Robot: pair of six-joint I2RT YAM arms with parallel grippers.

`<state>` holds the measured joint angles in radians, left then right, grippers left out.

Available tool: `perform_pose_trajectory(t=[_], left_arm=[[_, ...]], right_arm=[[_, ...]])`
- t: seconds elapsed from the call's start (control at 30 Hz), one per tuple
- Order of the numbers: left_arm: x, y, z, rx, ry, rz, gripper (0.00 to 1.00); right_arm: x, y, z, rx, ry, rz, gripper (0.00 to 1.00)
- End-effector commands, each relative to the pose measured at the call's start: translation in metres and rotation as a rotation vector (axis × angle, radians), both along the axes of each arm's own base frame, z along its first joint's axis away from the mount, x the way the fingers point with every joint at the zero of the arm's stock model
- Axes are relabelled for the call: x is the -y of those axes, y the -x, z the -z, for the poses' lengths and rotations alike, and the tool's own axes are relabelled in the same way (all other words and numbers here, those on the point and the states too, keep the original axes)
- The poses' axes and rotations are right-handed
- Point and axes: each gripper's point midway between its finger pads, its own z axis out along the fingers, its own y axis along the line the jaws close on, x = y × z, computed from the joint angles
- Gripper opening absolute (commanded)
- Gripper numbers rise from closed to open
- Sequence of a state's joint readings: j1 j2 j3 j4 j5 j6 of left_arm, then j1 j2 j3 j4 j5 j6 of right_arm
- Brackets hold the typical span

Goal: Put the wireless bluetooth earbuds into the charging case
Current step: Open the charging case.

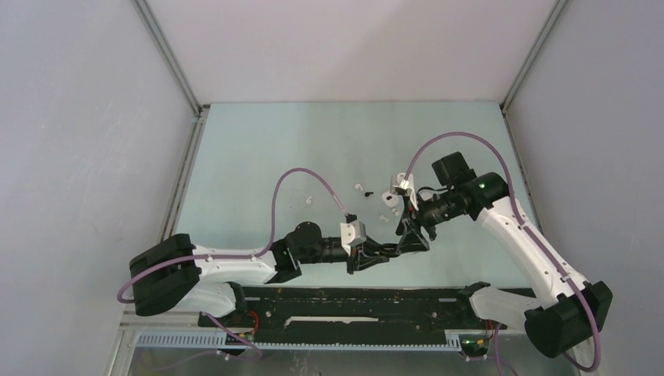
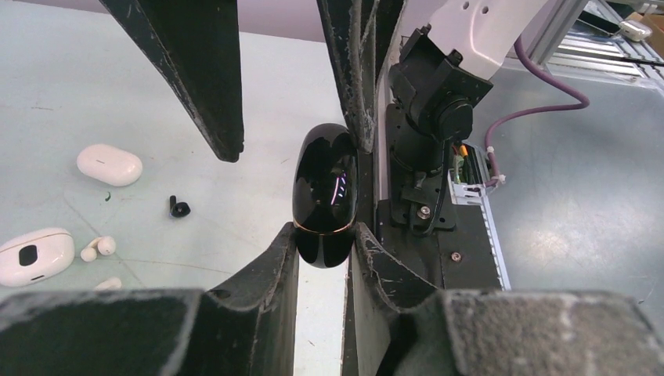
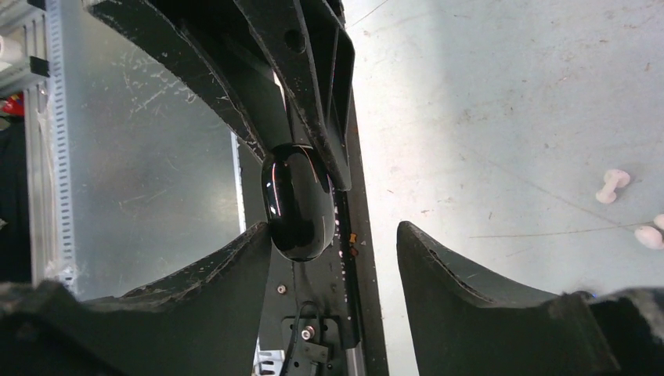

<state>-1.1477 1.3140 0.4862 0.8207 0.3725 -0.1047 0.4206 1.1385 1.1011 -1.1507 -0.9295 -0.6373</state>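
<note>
A glossy black charging case [image 2: 324, 192], lid closed along a gold seam, is held off the table. My left gripper [image 2: 325, 235] is shut on its lower end. My right gripper [image 3: 333, 229] is open around the same case [image 3: 293, 200], with its left finger touching the case and the other well apart. The two grippers meet near the table's front [image 1: 397, 246]. A black earbud [image 2: 178, 207] and white earbuds [image 2: 98, 247] lie on the table near its middle. More white earbuds [image 3: 612, 185] show in the right wrist view.
Two white cases [image 2: 110, 164] [image 2: 35, 254] lie on the table near the loose earbuds. In the top view these small items sit mid-table [image 1: 365, 190]. A black mounting rail [image 1: 352, 301] runs along the near edge. Grey walls enclose the table.
</note>
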Motion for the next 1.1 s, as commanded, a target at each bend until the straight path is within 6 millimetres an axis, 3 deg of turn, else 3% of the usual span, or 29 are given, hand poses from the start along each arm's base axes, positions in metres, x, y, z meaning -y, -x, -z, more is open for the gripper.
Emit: perform_pose_trajectory(t=[0.0,0.73,0.93,1.07], left_arm=[[0.004,0.011,-0.027,0.048,0.061,0.048,0.0],[0.014,0.015,-0.02,0.009,0.082,0.079,0.0],[0.01,0.013,-0.018,0.007,0.063,0.061,0.0],[-0.004,0.01,-0.024,-0.011,0.075,0.006,0.0]], right_arm=[[-0.004,-0.006,-0.005,-0.02,-0.042,0.017,0.62],[0.008,-0.035,-0.003,-0.013,-0.001,0.139,0.61],[0.022,-0.05,-0.005,0.025,-0.003,0.209,0.6],[0.043,-0.072,0.008,0.05,0.033,0.286,0.53]])
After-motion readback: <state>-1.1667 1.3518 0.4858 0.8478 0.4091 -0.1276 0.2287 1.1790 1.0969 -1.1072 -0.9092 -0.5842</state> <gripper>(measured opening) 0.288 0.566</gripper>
